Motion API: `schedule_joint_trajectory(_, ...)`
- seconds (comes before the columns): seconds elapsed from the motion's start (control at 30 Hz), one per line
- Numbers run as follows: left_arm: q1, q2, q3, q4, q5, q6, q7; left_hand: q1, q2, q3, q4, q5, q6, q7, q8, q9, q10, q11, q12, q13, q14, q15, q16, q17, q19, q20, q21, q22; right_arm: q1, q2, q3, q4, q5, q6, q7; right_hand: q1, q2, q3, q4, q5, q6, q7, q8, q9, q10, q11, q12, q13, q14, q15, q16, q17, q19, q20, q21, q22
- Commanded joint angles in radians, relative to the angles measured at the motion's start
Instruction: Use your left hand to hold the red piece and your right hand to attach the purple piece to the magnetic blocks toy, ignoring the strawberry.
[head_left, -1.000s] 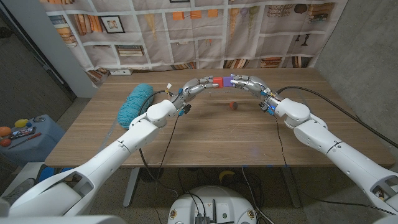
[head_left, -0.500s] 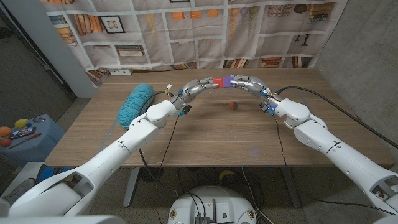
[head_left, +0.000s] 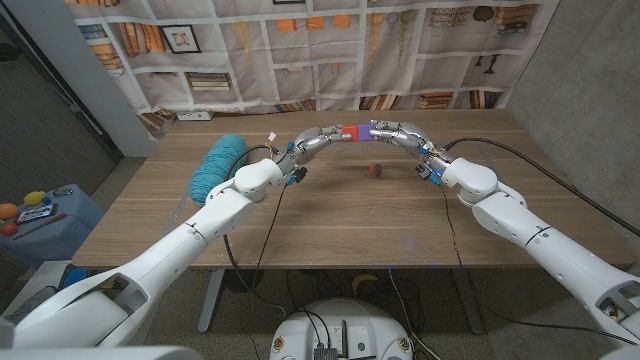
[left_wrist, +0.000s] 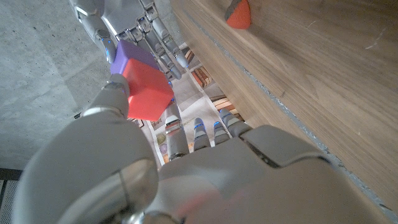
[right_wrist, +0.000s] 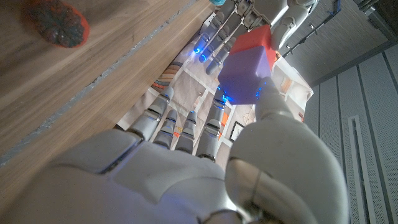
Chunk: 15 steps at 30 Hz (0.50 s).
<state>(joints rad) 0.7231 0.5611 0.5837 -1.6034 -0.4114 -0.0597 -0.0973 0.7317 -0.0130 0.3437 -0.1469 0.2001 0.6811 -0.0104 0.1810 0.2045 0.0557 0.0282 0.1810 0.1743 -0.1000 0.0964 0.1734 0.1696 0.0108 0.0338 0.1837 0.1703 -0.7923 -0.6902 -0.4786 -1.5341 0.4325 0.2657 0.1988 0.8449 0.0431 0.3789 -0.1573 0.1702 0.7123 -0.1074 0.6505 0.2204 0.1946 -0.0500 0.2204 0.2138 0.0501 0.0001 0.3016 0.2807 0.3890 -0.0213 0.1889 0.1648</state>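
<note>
A red block (head_left: 350, 133) and a purple block (head_left: 365, 130) sit joined side by side, held up above the far middle of the table. My left hand (head_left: 322, 137) grips the red block (left_wrist: 148, 91) from the left. My right hand (head_left: 393, 133) grips the purple block (right_wrist: 244, 75) from the right. In the left wrist view the purple block (left_wrist: 133, 55) sits beyond the red one, with the right hand's fingers (left_wrist: 153, 31) behind it. The red block (right_wrist: 254, 40) shows past the purple one in the right wrist view. A small strawberry (head_left: 375, 169) lies on the table below the blocks.
A teal ball of yarn (head_left: 217, 165) lies at the table's left side. The wooden table (head_left: 340, 220) stretches toward me with bare wood in front. A printed bookshelf backdrop (head_left: 330, 50) hangs behind the far edge. Cables (head_left: 510, 155) trail along the right arm.
</note>
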Motion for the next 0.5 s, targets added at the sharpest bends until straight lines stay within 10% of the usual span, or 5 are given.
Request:
schedule_joint_trajectory(0.03, -0.006, 0.015, 0.0, -0.016, -0.015, 0.029, -0.016, -0.011, -0.001, -0.004, -0.003, -0.002, -0.031, 0.008, -0.005, -0.001, -0.004, 0.017, 0.004, 0.003, -0.008, 0.011, 0.002, 0.004, -0.011, 0.007, 0.003, 0.005, 0.003, -0.002, 0.0, 0.004, -0.003, -0.001, 0.001, 0.022, 0.043, -0.004, -0.002, 0.004, 0.124, -0.113, 0.008, 0.002, 0.004, 0.001, 0.0, 0.003, 0.005, -0.002, -0.004, 0.006, 0.003, 0.001, 0.001, 0.003)
schedule_joint_trajectory(0.5, -0.018, 0.023, 0.002, -0.011, -0.031, 0.043, -0.042, -0.011, -0.023, -0.008, -0.016, -0.005, -0.086, 0.029, -0.001, -0.004, -0.037, 0.045, 0.001, 0.003, -0.031, 0.028, 0.001, 0.005, -0.032, 0.012, 0.001, 0.004, 0.008, 0.004, -0.002, 0.016, -0.001, 0.004, 0.004, 0.024, 0.045, -0.008, -0.002, 0.004, 0.126, -0.113, 0.007, 0.0, 0.005, 0.001, 0.0, 0.003, 0.005, -0.002, -0.004, 0.007, 0.004, 0.001, 0.001, 0.003)
